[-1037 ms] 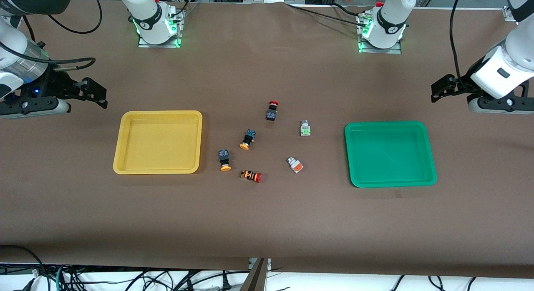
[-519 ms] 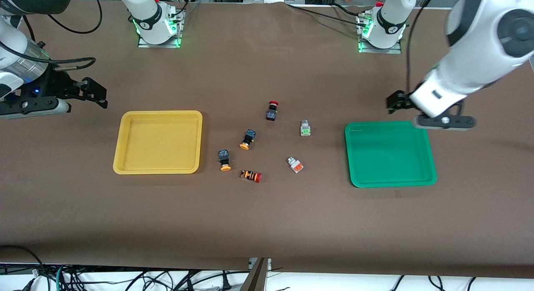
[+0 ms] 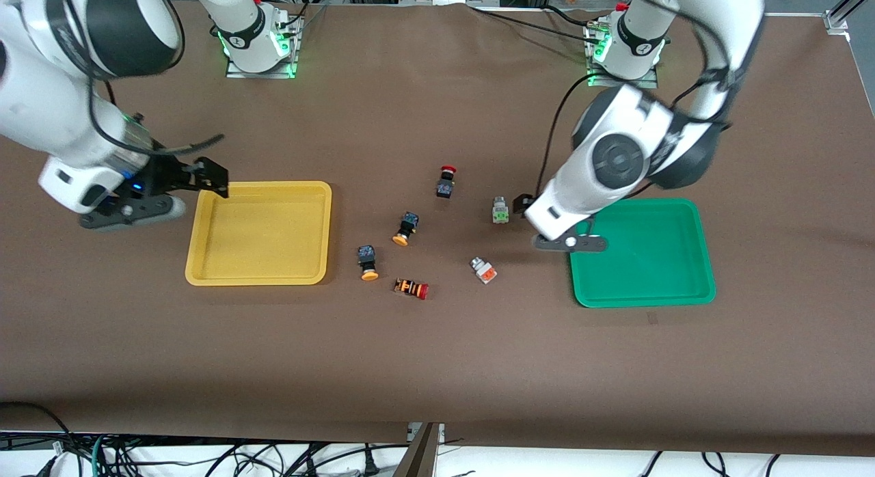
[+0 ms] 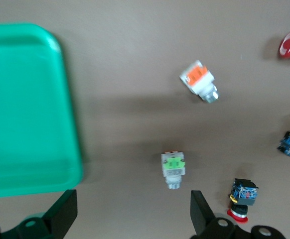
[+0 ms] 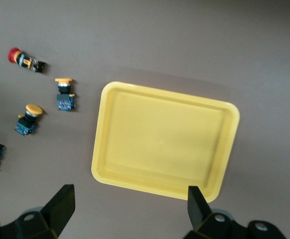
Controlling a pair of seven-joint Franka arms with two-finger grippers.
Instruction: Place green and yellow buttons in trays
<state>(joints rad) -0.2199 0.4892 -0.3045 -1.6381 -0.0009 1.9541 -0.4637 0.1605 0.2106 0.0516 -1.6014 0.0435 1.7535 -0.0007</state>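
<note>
Both arms have swung in toward the table's middle since a second ago, while buttons and trays lie where they were. My left gripper [image 3: 525, 205] now hangs over bare table between the green-faced button [image 3: 500, 211] and the green tray [image 3: 707, 285], fingers spread wide with nothing between them, as the left wrist view shows. My right gripper [image 3: 217, 180] sits over the yellow tray [image 3: 198, 272] at the rim corner toward the robots' bases, also spread wide and empty.

Nothing is in a tray yet. Green-faced button lies on its side just beside the left gripper. Orange-faced button [image 3: 484, 270] lies nearer the front camera. Two yellow-capped buttons [image 3: 406, 229] lie between the trays, closer to the yellow one, the second [image 3: 368, 263] nearer the camera. Red mushroom switch [image 3: 446, 181] and striped switch [image 3: 411, 288] stay out of this.

Step in hand, as I read it: left arm takes the green-faced button. In the left wrist view it is not centred between the fingers [image 4: 201, 216], so I'd shift over it first, then turn the wrist so the pads close on the flat grey sides, not face and tail. Descend straight; the body is small and could roll or squirt out if pinched on a corner. Red mushroom switch is near, so keep the spread fingers from clipping it. Right arm I'd line up over the nearer-to-tray yellow cap the same way.
</note>
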